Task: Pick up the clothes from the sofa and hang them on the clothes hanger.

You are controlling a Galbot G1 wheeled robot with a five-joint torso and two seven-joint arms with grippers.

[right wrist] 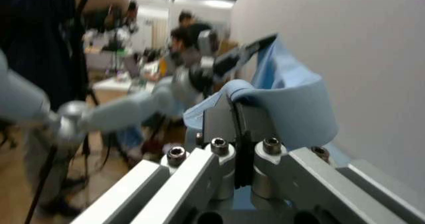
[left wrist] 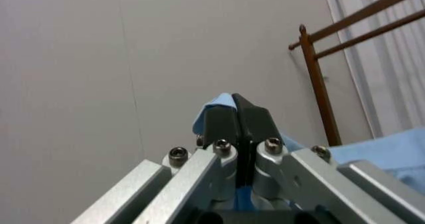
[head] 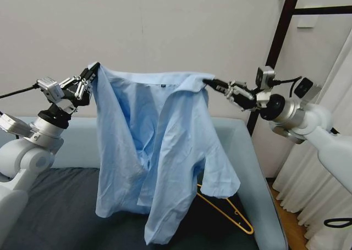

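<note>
A light blue shirt (head: 159,151) hangs spread in the air above the sofa, held by its two shoulders. My left gripper (head: 94,70) is shut on the shirt's left shoulder, and blue cloth (left wrist: 216,107) pokes out past its closed fingers (left wrist: 256,122). At the other shoulder my right gripper (head: 209,82) is shut on the collar edge, where the fabric (right wrist: 292,99) folds over its fingers (right wrist: 218,122). A yellow hanger (head: 231,209) lies on the sofa seat below the shirt. The dark wooden clothes rack (head: 286,19) stands at the right, behind my right arm.
The sofa has a pale blue back (head: 82,145) and arm (head: 258,189) and a dark seat (head: 49,211). A white wall is behind it and white curtains (head: 335,90) hang at the far right. The rack (left wrist: 319,79) appears in the left wrist view too.
</note>
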